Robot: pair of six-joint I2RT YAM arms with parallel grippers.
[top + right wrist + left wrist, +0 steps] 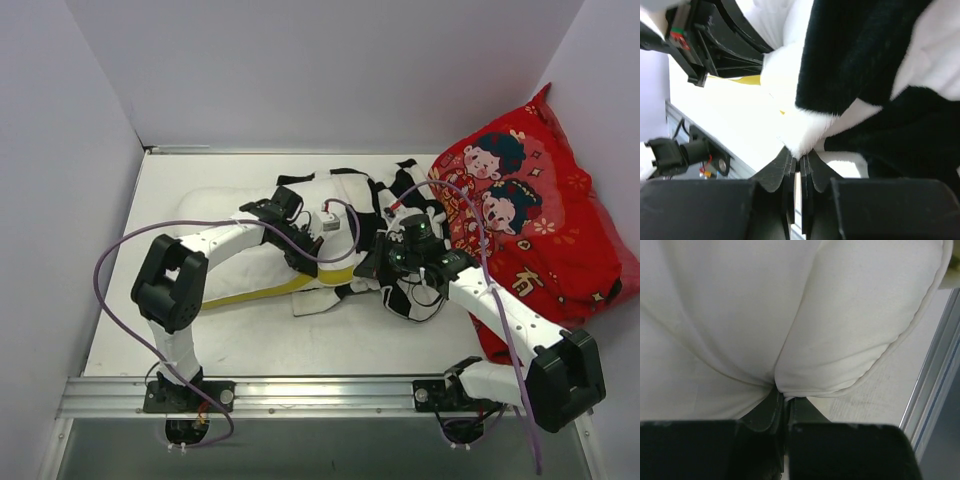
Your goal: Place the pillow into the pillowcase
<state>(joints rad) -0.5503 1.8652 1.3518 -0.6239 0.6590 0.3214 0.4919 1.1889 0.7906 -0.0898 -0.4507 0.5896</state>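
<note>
The cream-white pillow (225, 215) with a yellow edge band lies across the middle of the table. Its right part is inside the black and white checkered pillowcase (365, 195). My left gripper (300, 250) is shut on a fold of the pillow (840, 330); the cream fabric bunches into the closed jaws (782, 397). My right gripper (385, 265) is shut on the fuzzy edge of the pillowcase (865, 60), pinching white fabric between its fingertips (799, 159). The two grippers are close together at the pillowcase's near edge.
A large red cartoon-printed cushion (535, 225) leans against the right wall, beside my right arm. Purple cables loop over both arms. White walls close in the table on three sides; a metal rail (320, 395) runs along the near edge.
</note>
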